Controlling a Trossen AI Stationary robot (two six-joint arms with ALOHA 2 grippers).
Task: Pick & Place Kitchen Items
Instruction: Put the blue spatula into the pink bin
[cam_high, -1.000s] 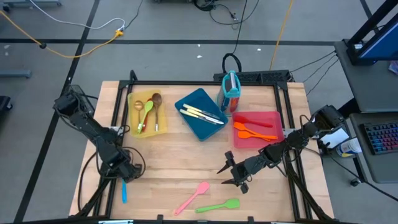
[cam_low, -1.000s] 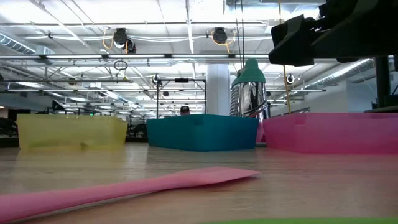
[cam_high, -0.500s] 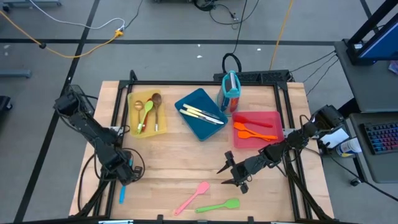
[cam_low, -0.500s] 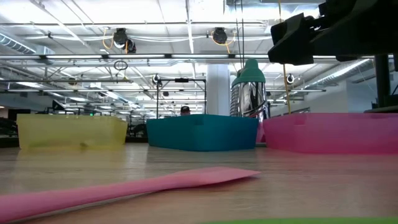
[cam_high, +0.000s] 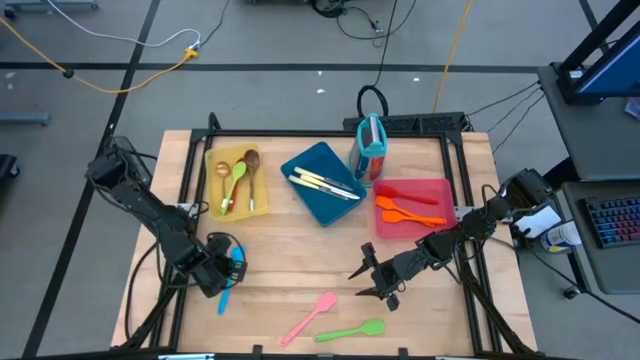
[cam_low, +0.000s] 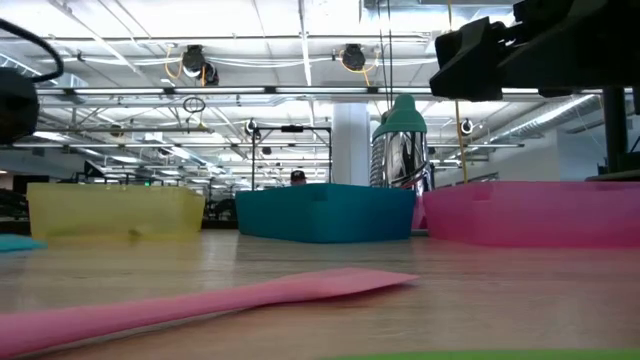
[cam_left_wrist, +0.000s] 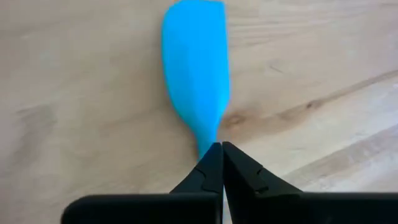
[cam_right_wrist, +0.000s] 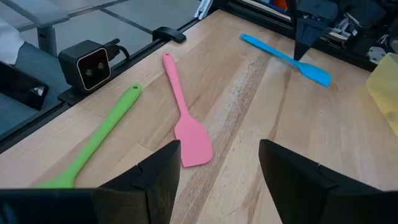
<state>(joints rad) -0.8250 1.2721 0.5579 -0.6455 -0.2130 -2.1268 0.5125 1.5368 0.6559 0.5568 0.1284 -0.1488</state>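
High view. Sorting looks partly complete. The yellow tray (cam_high: 236, 181) holds wooden spoons and a green spoon (cam_high: 235, 176); the blue tray (cam_high: 322, 183) holds cream-handled knives (cam_high: 322, 183); the red tray (cam_high: 413, 208) holds orange utensils (cam_high: 405, 212) and a red one. Three items remain on the bare table (cam_high: 290, 245): a blue spatula (cam_high: 229, 284) at the left gripper (cam_high: 224, 272), a pink spatula (cam_high: 310, 317) and a green spatula (cam_high: 353, 331) near the front edge. The right gripper (cam_high: 368, 278) hangs above the table, just behind the pink spatula. A teal holder (cam_high: 371, 143) stands at the back between the blue and red trays, clear of the work.

Low view. The pink spatula (cam_low: 200, 303) lies flat across the foreground. Behind it stand the three trays and the teal-topped holder (cam_low: 402, 150). A dark part of an arm shows at the upper right. Nothing obstructs the way to the trays.

Left wrist view. The left gripper (cam_left_wrist: 221, 163) has its fingers pressed together on the neck of the blue spatula (cam_left_wrist: 194, 68), the blade pointing away over the wood. Whether the spatula is lifted cannot be told.

Right wrist view. The right gripper (cam_right_wrist: 217, 174) has its fingers spread wide and holds nothing. The pink spatula (cam_right_wrist: 185, 122) lies directly ahead, the green spatula (cam_right_wrist: 96, 144) beside it, near a small camera (cam_right_wrist: 93, 60) at the table edge. Farther off, the left arm's fingers stand on the blue spatula (cam_right_wrist: 287, 58).

Judgement: three items remain, one of them in hand.
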